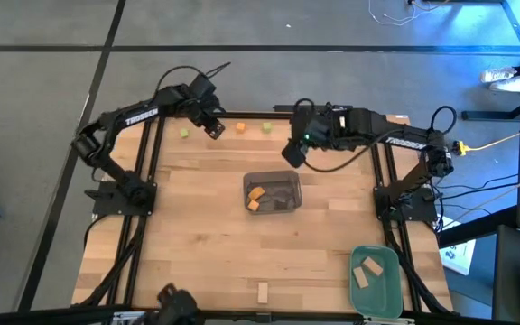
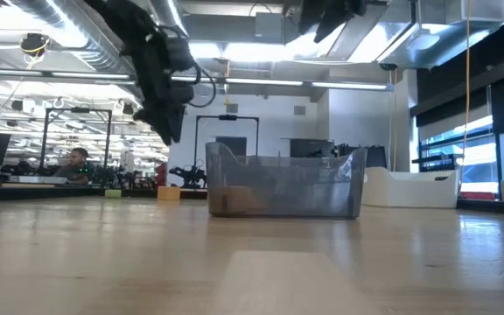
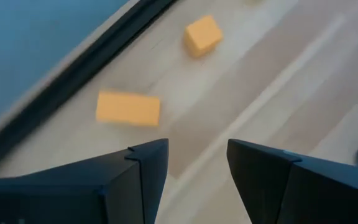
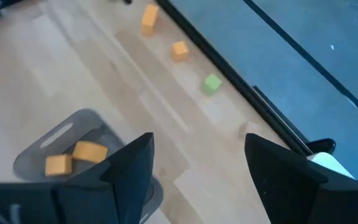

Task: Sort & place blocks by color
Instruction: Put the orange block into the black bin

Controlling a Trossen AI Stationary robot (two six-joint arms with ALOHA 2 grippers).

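Along the table's far edge lie a light green cube (image 1: 184, 133), an orange bar (image 3: 128, 107), an orange cube (image 1: 241, 128) and a second green cube (image 1: 266, 127). My left gripper (image 1: 213, 127) hovers open and empty above the orange bar, with the orange cube (image 3: 202, 35) beyond it. My right gripper (image 1: 293, 153) hangs open and empty over the table, between the far edge and the grey tray (image 1: 289, 181). Two orange blocks (image 1: 255, 199) lie in that tray. Two tan blocks (image 1: 366, 271) lie in the green tray (image 1: 388, 289). A tan block (image 1: 262, 291) lies near the near edge.
The grey tray (image 2: 283, 185) stands at the table's middle and the green tray at the near right corner. Black frame rails (image 1: 143, 171) run along the left, right and far edges. Bare wood lies left of the grey tray and toward the near edge.
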